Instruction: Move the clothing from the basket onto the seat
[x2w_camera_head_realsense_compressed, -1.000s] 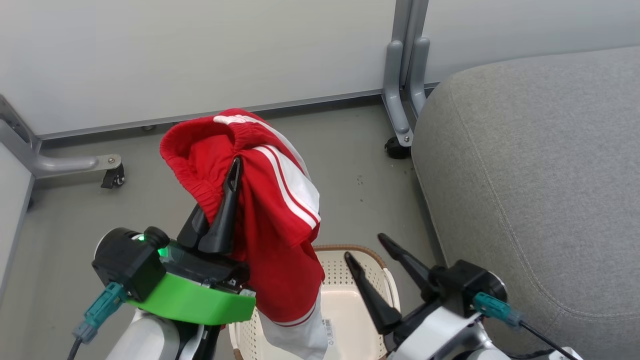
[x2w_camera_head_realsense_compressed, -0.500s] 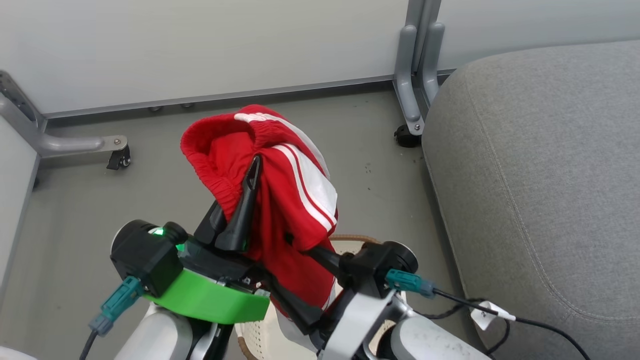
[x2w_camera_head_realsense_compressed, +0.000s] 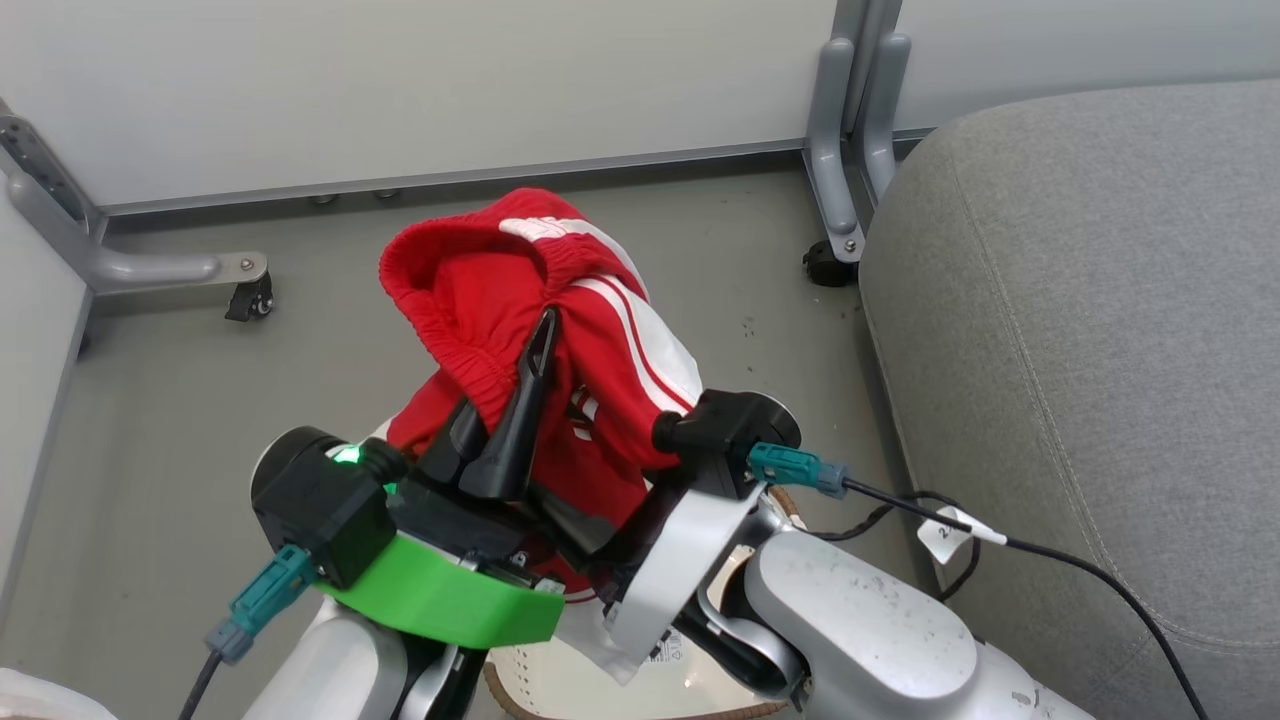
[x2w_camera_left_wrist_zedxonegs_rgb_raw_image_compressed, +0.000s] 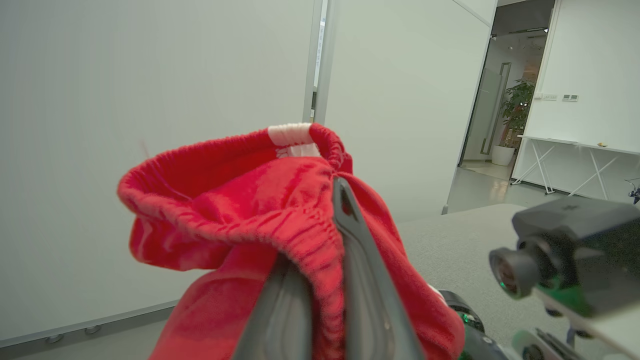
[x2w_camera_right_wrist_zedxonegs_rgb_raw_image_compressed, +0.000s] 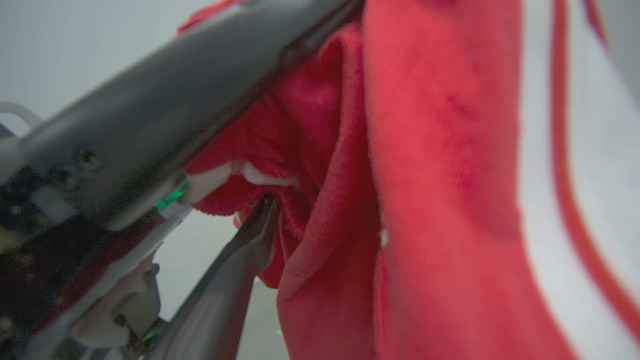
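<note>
Two sets of fingers at one garment.

Nearest, low in the head view: basket (x2w_camera_head_realsense_compressed: 560, 685), cream wall and brown rim showing under both forearms. The white hem of the shorts (x2w_camera_head_realsense_compressed: 460, 290) dangles at its mouth; cannot tell whether it touches.

Next up: right fingers (x2w_camera_head_realsense_compressed: 575, 520) spread wide and pushed in from the right, low on the hanging cloth. The right wrist view shows one finger beside a red fold. Nothing is pinched.

Above that: left fingers (x2w_camera_head_realsense_compressed: 525, 410) pinched tight on the elastic waistband and pointing up. The left wrist view shows the band bunched between them. The whole garment hangs from this one hold with its long axis near vertical, waistband on top and legs below.

Beyond: bare grey floor (x2w_camera_head_realsense_compressed: 200, 420), then the partition wall (x2w_camera_head_realsense_compressed: 400, 90).

Right and further back: seat (x2w_camera_head_realsense_compressed: 1080, 300), well apart from the shorts, its rounded edge facing the robot's right arm.

Judgement: the seat lies to the right of the holding fingers, so the carry goes sideways. The right arm is nearer the cushion. The trailing hem is the part likely to catch the basket rim or the seat edge
</note>
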